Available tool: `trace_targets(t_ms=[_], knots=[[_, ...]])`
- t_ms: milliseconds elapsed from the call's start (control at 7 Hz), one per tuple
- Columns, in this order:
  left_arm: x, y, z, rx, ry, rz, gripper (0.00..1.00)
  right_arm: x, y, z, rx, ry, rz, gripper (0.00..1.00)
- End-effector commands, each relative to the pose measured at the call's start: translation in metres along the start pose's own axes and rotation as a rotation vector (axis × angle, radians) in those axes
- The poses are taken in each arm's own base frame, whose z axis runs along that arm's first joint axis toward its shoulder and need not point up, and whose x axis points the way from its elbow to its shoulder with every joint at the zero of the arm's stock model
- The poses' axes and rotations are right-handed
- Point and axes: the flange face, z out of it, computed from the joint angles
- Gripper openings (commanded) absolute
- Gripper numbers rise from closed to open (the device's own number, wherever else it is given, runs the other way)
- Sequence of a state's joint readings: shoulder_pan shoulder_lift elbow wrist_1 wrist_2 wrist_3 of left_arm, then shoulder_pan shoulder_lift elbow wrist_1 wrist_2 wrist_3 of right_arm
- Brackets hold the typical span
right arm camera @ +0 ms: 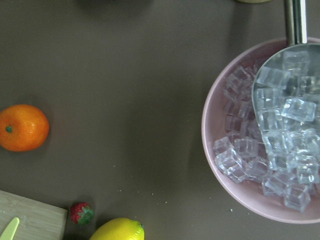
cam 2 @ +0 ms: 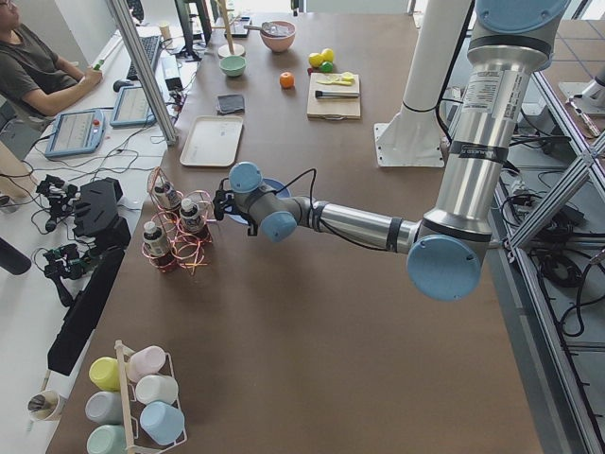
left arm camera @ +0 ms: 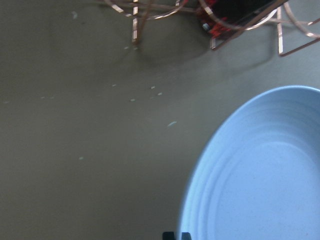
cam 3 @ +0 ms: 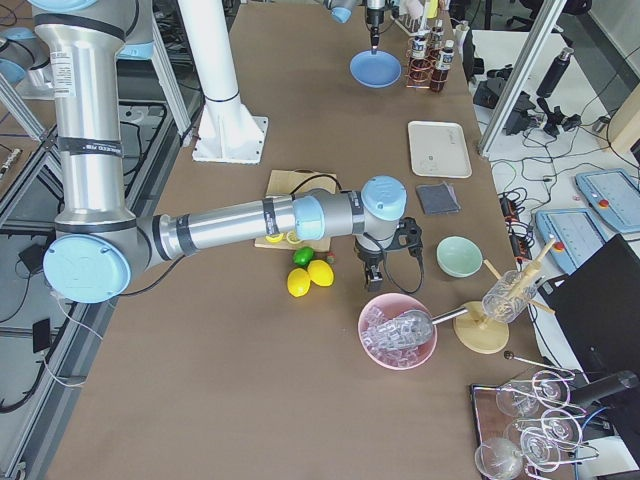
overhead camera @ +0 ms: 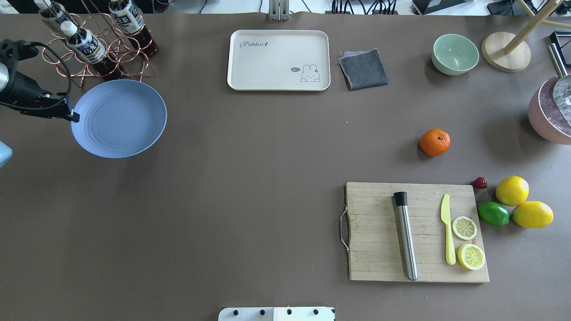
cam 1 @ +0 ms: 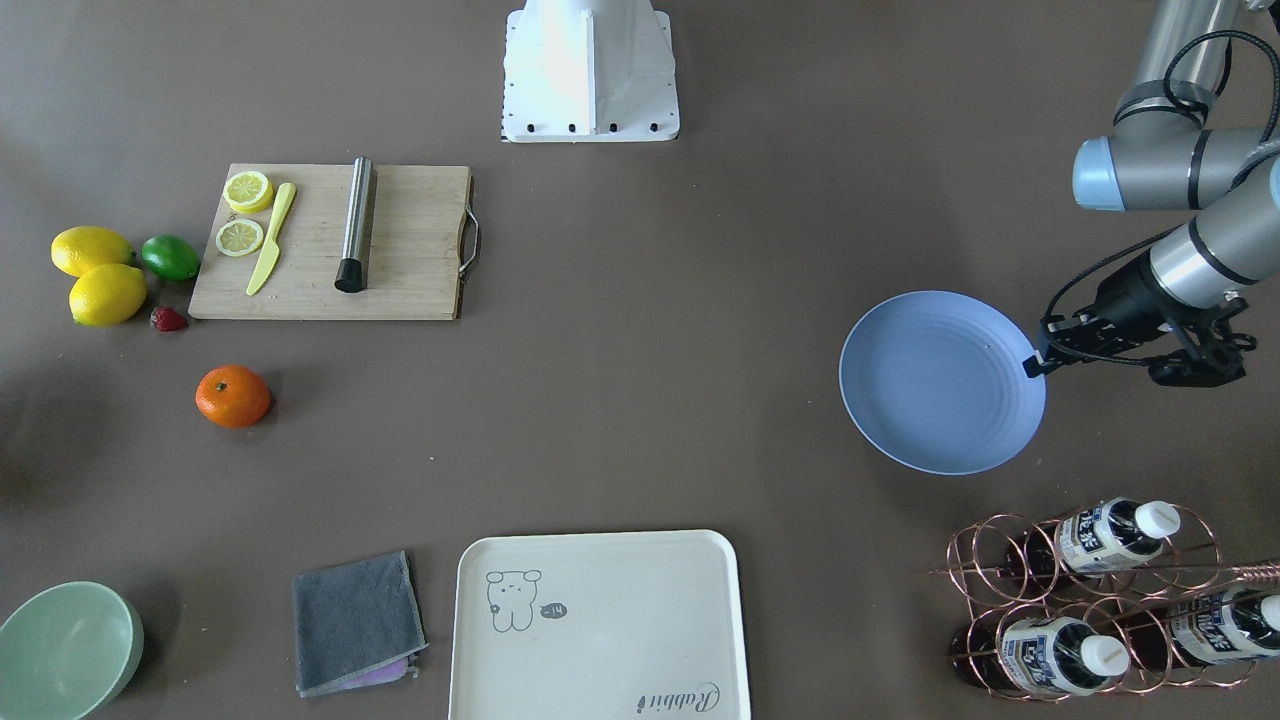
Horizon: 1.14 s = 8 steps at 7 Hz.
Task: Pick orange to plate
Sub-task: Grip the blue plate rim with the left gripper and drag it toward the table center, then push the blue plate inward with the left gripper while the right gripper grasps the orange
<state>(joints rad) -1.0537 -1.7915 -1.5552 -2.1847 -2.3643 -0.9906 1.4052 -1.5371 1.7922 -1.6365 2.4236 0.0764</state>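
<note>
Brown table (overhead camera: 267, 178) carries a small round bright-orange fruit (overhead camera: 434, 142) toward its right edge. Near the left edge, the left gripper (overhead camera: 73, 117), pinched narrow, sits at the round light-blue plate (overhead camera: 118, 118)'s rim. Whether the right gripper (cam 3: 372, 272) is wide or narrow, I cannot tell.

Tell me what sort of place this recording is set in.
Probably a robotics lab staged as a kitchen counter: a seated operator beside the table, aluminium framing, and props like the cutting board and bowl of ice cubes.
</note>
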Motion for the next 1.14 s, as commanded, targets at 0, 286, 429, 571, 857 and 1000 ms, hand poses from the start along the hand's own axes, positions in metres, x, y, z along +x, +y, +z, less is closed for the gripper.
trace_targets(t_ms=[0, 286, 429, 571, 857, 1000], knots=[[0.125, 0.035, 0.046, -0.005, 0.047, -0.048, 0.00, -0.076, -0.028, 0.021, -0.030, -0.022, 0.016, 1.00], [0.176, 0.055, 0.070, -0.013, 0.068, -0.065, 0.00, -0.118, -0.041, 0.040, -0.060, -0.027, 0.002, 1.00], [0.213, 0.062, 0.081, -0.010, 0.050, -0.081, 0.00, -0.138, -0.048, 0.049, -0.066, -0.012, 0.014, 1.00], [0.236, 0.065, 0.088, 0.013, 0.022, -0.078, 0.00, -0.163, -0.053, 0.062, -0.073, 0.011, 0.043, 1.00], [0.261, 0.087, 0.103, 0.013, 0.030, -0.093, 0.00, -0.208, -0.058, 0.091, -0.083, 0.063, 0.036, 1.00], [0.268, 0.096, 0.106, 0.006, 0.036, -0.092, 0.00, -0.224, -0.061, 0.103, -0.093, 0.073, 0.023, 1.00]])
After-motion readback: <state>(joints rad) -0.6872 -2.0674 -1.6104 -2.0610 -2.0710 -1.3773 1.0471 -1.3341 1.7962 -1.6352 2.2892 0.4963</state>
